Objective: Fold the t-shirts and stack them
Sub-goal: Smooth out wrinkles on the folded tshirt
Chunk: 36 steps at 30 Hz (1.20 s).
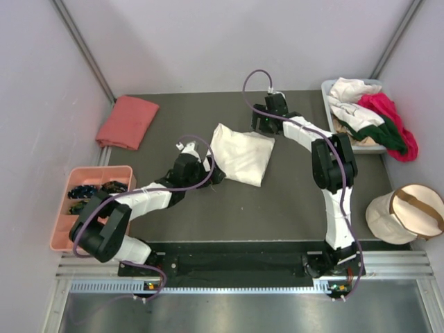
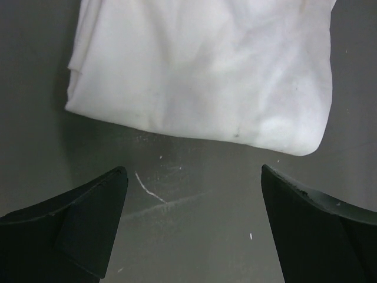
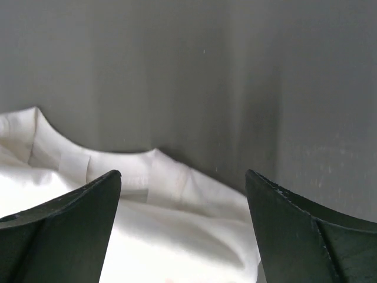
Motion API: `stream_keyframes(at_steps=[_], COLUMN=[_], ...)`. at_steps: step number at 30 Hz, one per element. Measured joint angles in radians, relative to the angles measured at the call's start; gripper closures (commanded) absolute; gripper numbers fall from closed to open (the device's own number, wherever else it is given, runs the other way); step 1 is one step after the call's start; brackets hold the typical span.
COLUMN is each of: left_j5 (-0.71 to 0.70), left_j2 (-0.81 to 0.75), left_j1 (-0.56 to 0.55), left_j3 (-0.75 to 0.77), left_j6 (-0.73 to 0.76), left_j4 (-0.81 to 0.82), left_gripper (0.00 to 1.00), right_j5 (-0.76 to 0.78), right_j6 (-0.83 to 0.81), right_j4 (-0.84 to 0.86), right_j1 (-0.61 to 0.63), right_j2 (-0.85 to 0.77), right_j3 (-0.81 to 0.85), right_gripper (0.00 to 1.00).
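Observation:
A folded cream-white t-shirt (image 1: 240, 153) lies mid-table; it also shows in the left wrist view (image 2: 200, 71) and the right wrist view (image 3: 147, 236). My left gripper (image 1: 216, 175) is open and empty at the shirt's near-left edge, its jaws over bare table (image 2: 191, 177). My right gripper (image 1: 262, 125) is open and empty above the shirt's far-right corner (image 3: 182, 177). A folded salmon-pink t-shirt (image 1: 127, 121) lies at the far left. White (image 1: 352, 91), magenta (image 1: 388, 114) and dark green (image 1: 388, 135) shirts are heaped in a grey bin (image 1: 326, 89) at the far right.
A pink compartment tray (image 1: 61, 229) with small dark items sits at the left edge. A round beige pouch with a tan strap (image 1: 406, 211) stands at the near right. Grey walls enclose the dark table (image 1: 277, 208).

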Motion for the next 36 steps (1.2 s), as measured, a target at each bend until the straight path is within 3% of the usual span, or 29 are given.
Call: stream_keyframes(at_steps=[9, 16, 31, 36], left_j5=[0.000, 0.003, -0.079, -0.111], left_j2=[0.161, 0.254, 0.262, 0.264], left_j1=[-0.032, -0.032, -0.027, 0.029], left_j3=[0.007, 0.051, 0.104, 0.134], left_j6=[-0.061, -0.088, -0.052, -0.029], left_j4=[0.164, 0.277, 0.195, 0.137], left_gripper=[0.01, 0.01, 0.01, 0.01], right_j5=[-0.122, -0.198, -0.319, -0.330], right_j6=[0.038, 0.061, 0.160, 0.181], right_j4=[-0.006, 0.042, 0.187, 0.198], right_j1=[-0.064, -0.064, -0.064, -0.063], right_j2=[0.045, 0.038, -0.183, -0.269], right_j3=[0.051, -0.014, -0.388, -0.505], right_gripper=[0.14, 0.14, 0.14, 0.14])
